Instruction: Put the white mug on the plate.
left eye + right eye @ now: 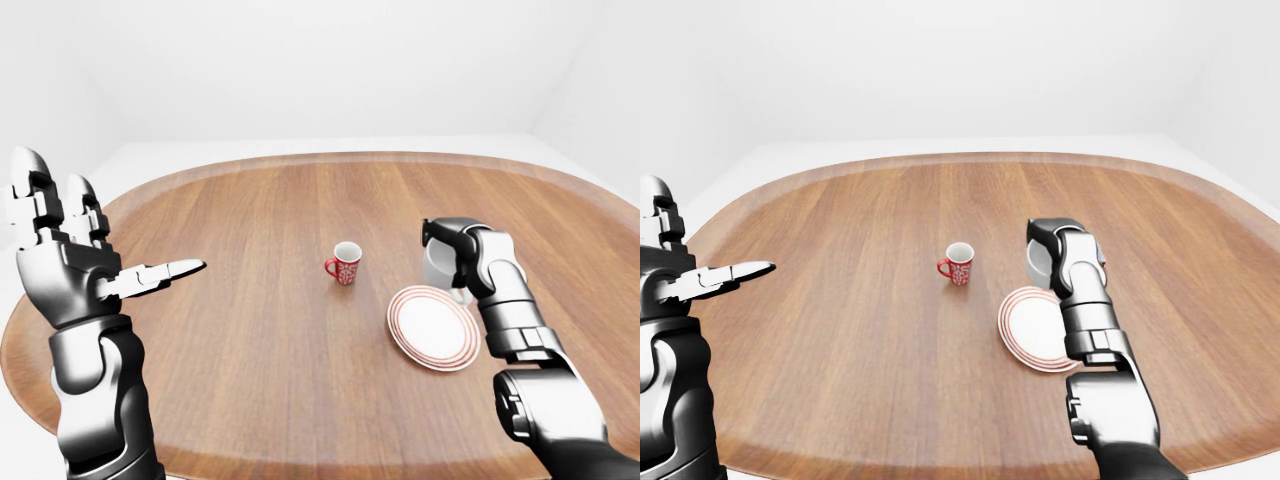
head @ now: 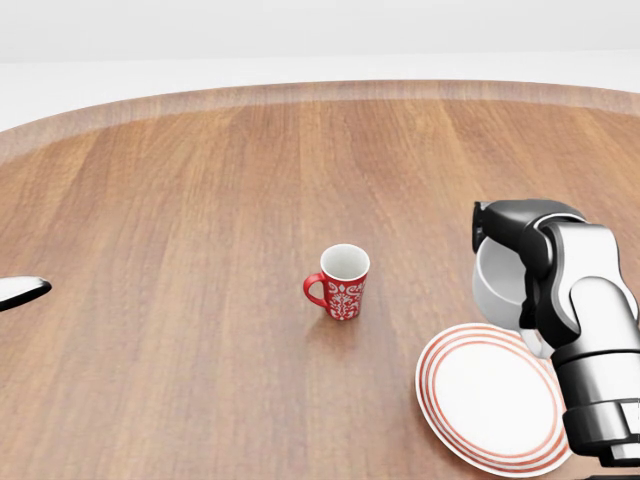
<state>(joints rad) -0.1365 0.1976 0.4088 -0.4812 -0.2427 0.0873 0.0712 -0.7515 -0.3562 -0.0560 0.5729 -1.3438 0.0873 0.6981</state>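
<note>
The right hand [image 2: 520,262] is clamped on the white mug [image 2: 497,285], holding it in the air just above the plate's [image 2: 495,400] far rim. A good placement would bring the mug over the plate's centre, lower it upright, then release. The left hand [image 1: 70,265] hangs splayed apart and idle near the worktop's [image 1: 250,330] left edge.

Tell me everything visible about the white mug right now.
The white mug is a plain, glossy, ceramic-looking cup. The right hand holds it, dark fingers wrapped over its rim and side, so only part of the body shows; a bit of what may be its handle peeks out below the hand. It looks lifted off the wooden table rather than resting on it, hanging just above the upper edge of the red-ringed plate in the head view. Its inside cannot be seen.
</note>
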